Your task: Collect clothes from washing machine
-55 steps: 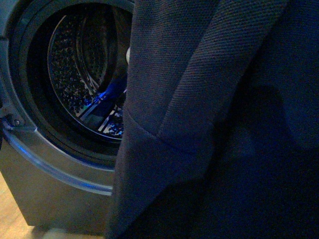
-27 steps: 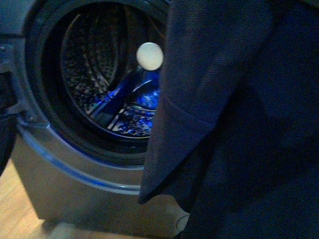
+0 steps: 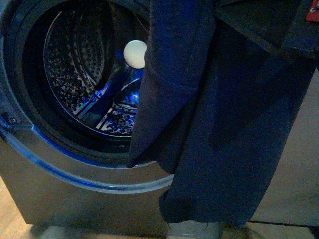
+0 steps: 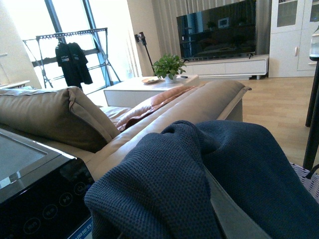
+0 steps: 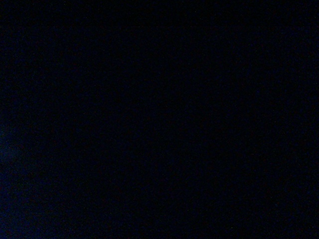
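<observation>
Navy knitted garment (image 3: 224, 124): draped in soft folds.
Grey metal washing machine (image 3: 75, 199): round mouth, perforated steel drum (image 3: 79, 64).
Grippers: grasp cannot be told.

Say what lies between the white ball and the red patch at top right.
In the front view, the dark navy garment hangs there, hiding the right side of the mouth of the washing machine.
</observation>
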`<state>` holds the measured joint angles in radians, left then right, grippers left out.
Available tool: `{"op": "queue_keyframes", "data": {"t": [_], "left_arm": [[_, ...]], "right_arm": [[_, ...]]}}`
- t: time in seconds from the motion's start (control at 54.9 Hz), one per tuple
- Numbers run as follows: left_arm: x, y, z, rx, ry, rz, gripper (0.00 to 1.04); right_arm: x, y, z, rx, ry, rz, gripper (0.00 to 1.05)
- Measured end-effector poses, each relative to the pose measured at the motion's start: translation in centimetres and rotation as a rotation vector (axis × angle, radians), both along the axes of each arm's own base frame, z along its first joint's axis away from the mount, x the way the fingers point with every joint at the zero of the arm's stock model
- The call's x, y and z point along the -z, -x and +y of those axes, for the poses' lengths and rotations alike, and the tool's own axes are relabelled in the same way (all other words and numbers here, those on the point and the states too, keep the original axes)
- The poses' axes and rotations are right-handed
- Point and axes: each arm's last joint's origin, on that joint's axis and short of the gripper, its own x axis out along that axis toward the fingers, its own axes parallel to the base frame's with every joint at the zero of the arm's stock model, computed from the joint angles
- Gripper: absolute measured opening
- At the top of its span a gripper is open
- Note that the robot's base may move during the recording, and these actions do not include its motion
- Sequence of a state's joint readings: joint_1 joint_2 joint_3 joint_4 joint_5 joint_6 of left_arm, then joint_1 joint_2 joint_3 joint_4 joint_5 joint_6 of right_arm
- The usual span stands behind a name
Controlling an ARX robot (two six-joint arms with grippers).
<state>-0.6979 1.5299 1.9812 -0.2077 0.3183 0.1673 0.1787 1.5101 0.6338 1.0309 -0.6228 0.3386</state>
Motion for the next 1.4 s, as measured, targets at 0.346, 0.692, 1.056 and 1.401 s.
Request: {"op": "queue_keyframes", "data": {"t": [0.346,0.692,1.056,1.401], "left_arm": [[0.0,0.0,0.0,0.000,0.000,0.000,0.07],[-0.1,0.1,0.0,0.001,0.003,-0.001,0.30],[-0.1,0.1,0.1,0.001,0.005,-0.001,0.85],[-0.1,0.1,0.1,0.004,0.004,-0.001,0.98]], "right_arm": [[-0.7,-0.7,-0.8,0.067,-0.039,-0.035,0.47],[-4.5,0.3,-4.9,0.201,-0.110,-0.156,0.05],[-13.4,2.7,-12.2,0.390,-0.157,-0.369,0.05],[-20.9,6.3,-20.9,0.602,-0.127,-0.460,0.05]]}}
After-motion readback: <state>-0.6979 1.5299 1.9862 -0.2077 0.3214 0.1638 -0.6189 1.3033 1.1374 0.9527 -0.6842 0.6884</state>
